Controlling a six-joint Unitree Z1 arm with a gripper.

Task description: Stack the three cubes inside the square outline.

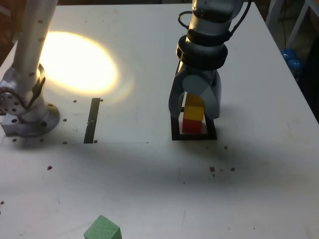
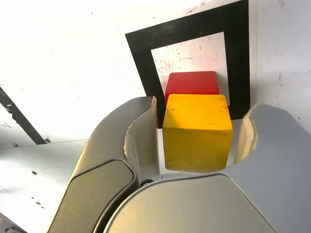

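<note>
White tabletop [image 1: 149, 189], speckled and lit by a bright glare patch, carries no readable writing. Inside the black tape square outline [image 1: 176, 133], the matte yellow cube [image 1: 194, 110] sits on the matte red cube [image 1: 192, 125]. Around it, the grey gripper [image 1: 195, 102] has its jaws parted, gaps showing on both sides of the yellow cube. Well apart, the matte green cube [image 1: 102, 230] lies at the near edge.

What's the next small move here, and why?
Probably lift the gripper straight up. The yellow cube already sits on the red cube inside the square outline, and the wrist view shows gaps between the jaws and the yellow cube, so it looks released. A straight rise avoids nudging the stack; the green cube still lies apart, near the table's front edge.
</note>
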